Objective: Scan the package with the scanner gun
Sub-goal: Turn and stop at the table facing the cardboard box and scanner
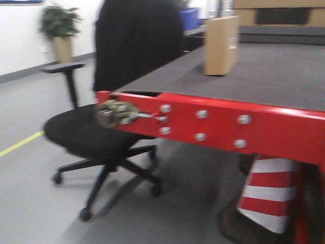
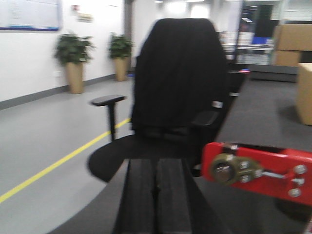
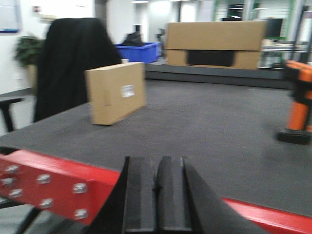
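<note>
Scanner gun [image 3: 298,105] stands upright on its flat black base at the 3 o'clock edge of the right wrist view, partly cut off by the frame, on the grey table [image 3: 219,122]. It looks like light, rigid hard plastic. The orange handle is the natural place to take hold, though it is probably smooth and a little slippery. With so small a base, the scanner would likely tip if nudged first.

The package [image 3: 116,92] stands on a narrow edge at about 10 o'clock in that view, well apart from the scanner. Its small white label [image 3: 127,90] is turned toward the camera. It is stiff cardboard, likely light and easy to topple.

The print on the label is too blurred to read, and no brand or other writing is legible anywhere.

The right fingers [image 3: 141,195] are pressed together on nothing, low at 6 o'clock. The left fingers [image 2: 141,195] are likewise together and empty, facing a black chair [image 2: 175,83] beside the table's red frame [image 2: 263,170].
</note>
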Available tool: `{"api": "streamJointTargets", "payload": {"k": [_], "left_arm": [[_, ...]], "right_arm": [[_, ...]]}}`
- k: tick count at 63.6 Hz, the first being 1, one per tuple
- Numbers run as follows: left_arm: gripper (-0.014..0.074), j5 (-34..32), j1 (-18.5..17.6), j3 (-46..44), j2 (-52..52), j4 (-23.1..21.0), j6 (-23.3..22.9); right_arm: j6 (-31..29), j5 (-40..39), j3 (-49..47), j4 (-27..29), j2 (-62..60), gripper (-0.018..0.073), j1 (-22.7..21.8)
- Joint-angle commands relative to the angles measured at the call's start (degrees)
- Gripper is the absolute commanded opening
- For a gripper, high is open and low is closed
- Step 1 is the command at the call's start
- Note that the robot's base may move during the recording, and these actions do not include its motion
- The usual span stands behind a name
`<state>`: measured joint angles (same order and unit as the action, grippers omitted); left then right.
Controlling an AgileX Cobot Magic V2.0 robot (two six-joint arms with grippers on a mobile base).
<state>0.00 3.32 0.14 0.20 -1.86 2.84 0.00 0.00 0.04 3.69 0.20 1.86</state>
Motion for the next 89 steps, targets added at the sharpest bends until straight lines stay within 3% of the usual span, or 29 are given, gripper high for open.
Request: {"api": "streamJointTargets", "payload": {"k": [1, 89], "left_arm": [[-0.0111, -1.0, -0.3, -0.1, -0.2, 0.1, -0.4], [-0.0111, -1.0, -0.3, -0.1, -0.2, 0.1, -0.4]], "right_arm": [[0.0, -0.9, 0.0, -0.5, -0.2, -0.0162, 0.0], [0.0, -0.9, 0.0, -0.5, -0.2, -0.0162, 0.0]]}}
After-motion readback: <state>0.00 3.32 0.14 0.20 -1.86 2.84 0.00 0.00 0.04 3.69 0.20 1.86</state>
